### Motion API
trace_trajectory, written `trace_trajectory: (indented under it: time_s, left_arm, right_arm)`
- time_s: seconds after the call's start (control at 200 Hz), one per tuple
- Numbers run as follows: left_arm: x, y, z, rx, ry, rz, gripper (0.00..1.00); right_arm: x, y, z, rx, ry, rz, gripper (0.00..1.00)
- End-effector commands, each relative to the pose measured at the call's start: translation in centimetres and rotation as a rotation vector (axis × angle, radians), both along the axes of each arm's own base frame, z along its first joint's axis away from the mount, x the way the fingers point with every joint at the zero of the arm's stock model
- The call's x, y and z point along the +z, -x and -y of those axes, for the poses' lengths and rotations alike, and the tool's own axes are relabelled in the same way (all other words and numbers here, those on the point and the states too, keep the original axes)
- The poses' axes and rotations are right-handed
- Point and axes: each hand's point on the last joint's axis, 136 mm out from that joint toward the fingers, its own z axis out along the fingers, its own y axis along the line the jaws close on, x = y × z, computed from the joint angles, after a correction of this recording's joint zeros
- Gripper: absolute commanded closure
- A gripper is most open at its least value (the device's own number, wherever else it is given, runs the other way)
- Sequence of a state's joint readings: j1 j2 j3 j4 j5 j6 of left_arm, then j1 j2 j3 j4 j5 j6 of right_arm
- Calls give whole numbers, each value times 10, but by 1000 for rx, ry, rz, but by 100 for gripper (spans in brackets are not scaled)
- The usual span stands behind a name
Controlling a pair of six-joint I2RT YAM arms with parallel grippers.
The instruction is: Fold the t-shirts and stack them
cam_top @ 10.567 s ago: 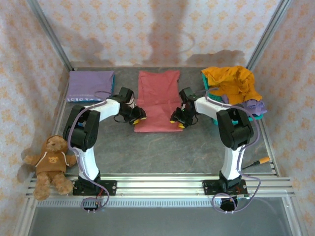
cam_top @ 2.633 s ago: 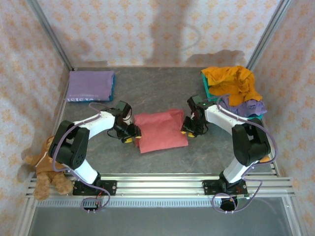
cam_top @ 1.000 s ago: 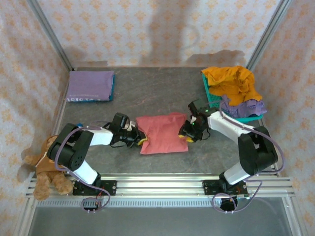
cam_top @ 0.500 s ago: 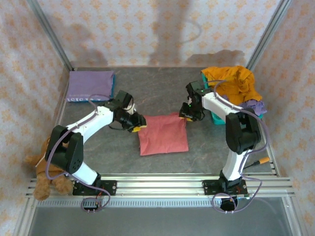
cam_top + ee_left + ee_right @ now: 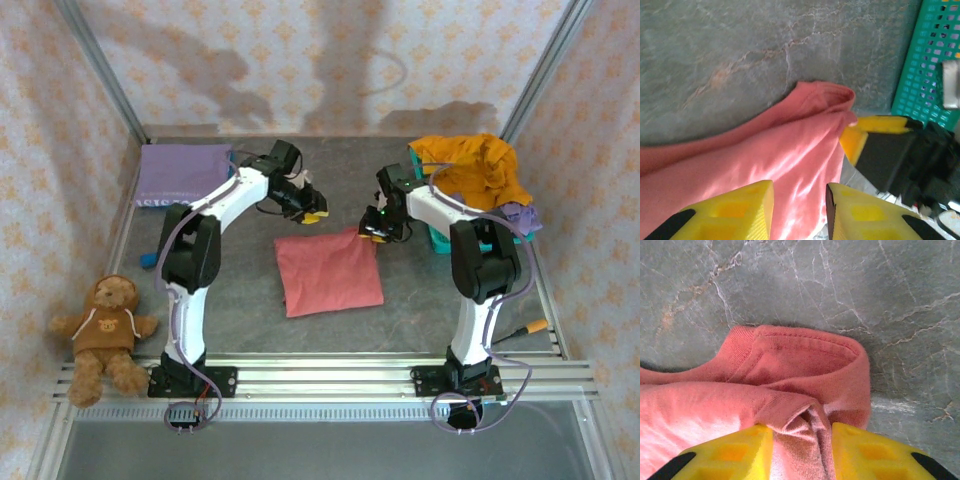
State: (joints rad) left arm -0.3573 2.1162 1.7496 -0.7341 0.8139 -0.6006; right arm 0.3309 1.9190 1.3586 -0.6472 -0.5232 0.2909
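- The red t-shirt lies folded at the centre of the top view, nearly square, its slightly longer axis running left to right.
- The right gripper sits on the shirt's upper right corner, jaws still part open around a ridge of cloth.
- The left gripper hangs just beyond the upper edge, jaws apart and empty; the shirt lies down-frame from it.
- The folded purple t-shirt lies at the upper left, on the left arm's side.
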Motion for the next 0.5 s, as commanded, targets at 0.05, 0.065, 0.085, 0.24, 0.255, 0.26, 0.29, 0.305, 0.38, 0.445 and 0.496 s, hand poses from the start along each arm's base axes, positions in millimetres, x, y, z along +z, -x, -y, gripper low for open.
trace_trajectory:
  time_s: [0.05,0.065,0.085,0.24,0.255,0.26,0.29,0.305,0.38,0.445,0.496]
  left_arm:
    - [1,-2,31,-64,54,-19,68]
    - [0,-3,33,-65,57,-21,68]
    - [-1,-4,35,-65,65,-25,68]
    - [-8,-17,45,-45,95,-21,69]
    - [-8,-18,46,-45,96,-19,69]
    - [-8,-18,46,-45,97,-20,69]
    - [-9,-20,47,-42,100,-21,69]
    - [-10,-21,48,-41,104,-20,69]
    - [-15,-26,53,-35,122,-29,70]
    - [-22,-29,59,-44,125,-40,71]
    - [-30,-29,63,-55,123,-52,71]
  right_arm:
    - [-8,-5,-1,20,-26,2,63]
    - [-8,-6,-2,22,-31,2,63]
    - [-9,-7,-3,25,-38,1,64]
    - [-7,-9,-9,26,-103,-4,84]
    - [-6,-9,-9,24,-105,-1,87]
    - [-5,-9,-10,25,-106,1,88]
    - [-2,-8,-10,25,-113,8,93]
    - [0,-8,-10,26,-117,13,95]
    - [10,-7,-11,26,-133,42,100]
    - [17,-5,-11,26,-144,66,100]
    - [21,-4,-10,25,-147,79,100]
